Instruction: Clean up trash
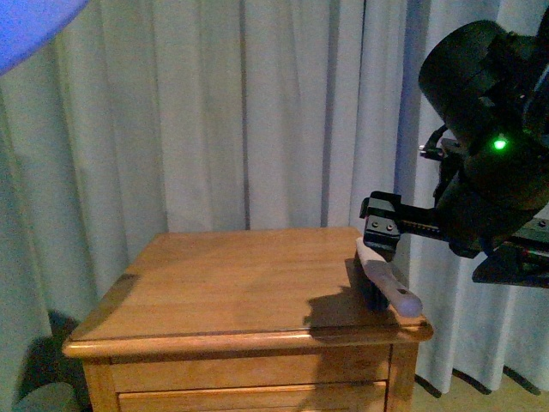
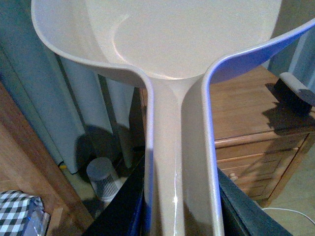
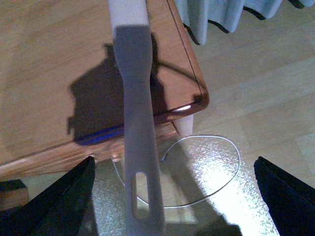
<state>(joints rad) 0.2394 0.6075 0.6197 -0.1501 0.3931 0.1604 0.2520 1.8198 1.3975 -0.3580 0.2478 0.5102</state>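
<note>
Right gripper (image 3: 174,164): open, its two dark fingers (image 3: 69,196) well apart and touching nothing.
Between the jaws: the pale handle of the brush (image 3: 139,123) runs down the gap, nearer one finger than the other.
Brush long axis: the bristle head sits on top of the nightstand (image 1: 232,283), and the handle runs out past the front edge by the right corner. Its slotted end overhangs the floor.
Closing line: the jaws would shut across the handle, roughly square to its length, so the grip looks lined up. How far the gripper must come down cannot be told.
Left gripper (image 2: 179,196): clamped on the handle of the dustpan (image 2: 187,44), with dark jaws against both sides. The pan is held up in the air, off to the side of the nightstand.
Nearer arm: the right one for the brush, since it is directly over it. The left arm and its pan are well apart from the brush.
Trash: the white wad shows in no view, neither on the nightstand top as far as the front view reaches nor in the visible part of the pan. Which way it lies from either gripper cannot be told.
Floor: a grey cylinder (image 2: 104,176) stands by the curtain — possibly a bin, uncertain. A thin cable (image 3: 238,160) loops below the nightstand corner.
Next move, as a guess: shut on the handle and lift before any sweeping.
</note>
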